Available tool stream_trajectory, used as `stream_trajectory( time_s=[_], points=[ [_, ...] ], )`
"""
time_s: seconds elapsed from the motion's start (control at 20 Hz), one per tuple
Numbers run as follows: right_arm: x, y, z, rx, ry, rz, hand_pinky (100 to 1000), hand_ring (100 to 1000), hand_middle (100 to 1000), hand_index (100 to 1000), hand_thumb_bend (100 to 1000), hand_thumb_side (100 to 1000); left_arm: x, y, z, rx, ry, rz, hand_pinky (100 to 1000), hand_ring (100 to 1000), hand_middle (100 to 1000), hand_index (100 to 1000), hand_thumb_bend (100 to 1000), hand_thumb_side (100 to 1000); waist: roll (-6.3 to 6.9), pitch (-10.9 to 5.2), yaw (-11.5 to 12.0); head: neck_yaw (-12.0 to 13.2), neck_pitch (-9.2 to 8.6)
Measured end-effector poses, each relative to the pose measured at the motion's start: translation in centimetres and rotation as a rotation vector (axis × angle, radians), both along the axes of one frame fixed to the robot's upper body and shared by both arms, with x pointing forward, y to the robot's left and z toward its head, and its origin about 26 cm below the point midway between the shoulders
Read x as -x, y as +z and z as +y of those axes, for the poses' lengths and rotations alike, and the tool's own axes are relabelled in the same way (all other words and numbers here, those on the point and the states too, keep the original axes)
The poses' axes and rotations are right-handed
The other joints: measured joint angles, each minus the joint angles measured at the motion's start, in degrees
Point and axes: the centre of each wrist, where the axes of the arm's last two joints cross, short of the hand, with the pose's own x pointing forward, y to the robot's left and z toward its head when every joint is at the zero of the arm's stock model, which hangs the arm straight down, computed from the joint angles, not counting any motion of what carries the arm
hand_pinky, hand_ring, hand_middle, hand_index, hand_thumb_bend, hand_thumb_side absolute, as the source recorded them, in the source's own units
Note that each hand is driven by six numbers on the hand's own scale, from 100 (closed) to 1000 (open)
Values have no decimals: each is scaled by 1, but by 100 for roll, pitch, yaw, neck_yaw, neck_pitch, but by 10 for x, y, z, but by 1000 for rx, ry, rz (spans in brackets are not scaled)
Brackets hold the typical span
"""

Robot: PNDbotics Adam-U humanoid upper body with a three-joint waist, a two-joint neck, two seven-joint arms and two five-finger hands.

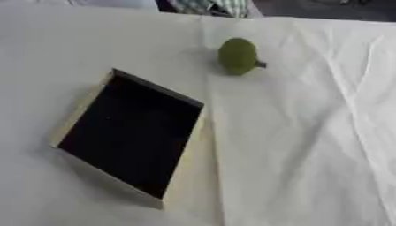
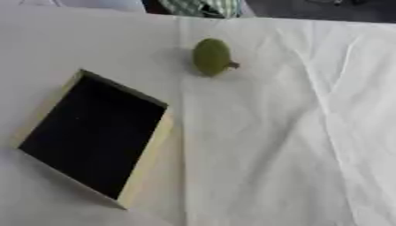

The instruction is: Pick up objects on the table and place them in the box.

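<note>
One green rounded fruit-like object (image 1: 237, 55) with a short dark stem lies on the far middle of the surface (image 1: 309, 145), which is covered in creased white cloth. One box (image 1: 81, 107) with pale walls and a dark interior sits apart at near left. Neither hand appears.

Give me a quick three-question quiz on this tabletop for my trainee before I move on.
1. True or false: the green fruit already lies inside the box.
2. Does the fruit sit nearer the table's far edge or its near edge?
3. What covers the table: A) a white cloth, B) bare wood, C) a blue mat?

Key: 1 false, it lies on the cloth, apart from the box. 2 the far edge. 3 A.
</note>
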Motion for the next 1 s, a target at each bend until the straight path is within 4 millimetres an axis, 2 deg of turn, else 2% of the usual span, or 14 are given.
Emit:
stream_trajectory(
  time_s=[0.25,0.4,0.45,0.5,0.55,0.7,0.9,0.95,1.0],
  points=[
    [-32,-10,1,41,-21,75,902,1000,908,908,100,756,0,-1,0,-1,0,3,663,651,564,724,319,279,-1,3,12,-48,16],
    [-47,-20,8,75,-30,107,902,1000,908,908,100,756,0,-1,0,-2,-1,3,663,651,564,724,319,279,-3,25,22,-59,16],
    [-50,-23,8,84,-34,114,902,1000,908,908,100,756,0,-1,0,-2,-2,4,663,651,564,724,319,279,-3,31,22,-61,16],
    [-52,-26,8,92,-39,120,894,1000,921,930,100,838,0,-1,0,-3,-2,4,662,650,563,723,311,286,-6,39,25,-67,16],
    [-54,-30,8,103,-44,132,901,1000,930,944,100,881,0,-1,0,-3,-3,5,662,650,563,723,309,288,-18,51,40,-78,15],
    [-64,-37,18,164,-44,187,908,1000,940,955,100,910,0,-1,0,-6,-7,8,662,650,563,723,309,287,-73,104,120,-132,-14],
    [-74,-43,30,233,-49,255,908,1000,940,955,100,910,0,-1,-1,-9,-13,11,662,650,563,723,309,287,-71,111,126,-154,-17],
    [-75,-45,30,244,-53,263,939,1000,960,975,100,950,0,-1,-1,-10,-14,12,662,650,564,723,307,288,-71,111,128,-161,-18],
    [-76,-46,31,254,-59,274,945,1000,960,976,100,930,-1,0,-1,-11,-16,12,662,650,564,723,306,289,-71,111,143,-184,-23]
  ],
)
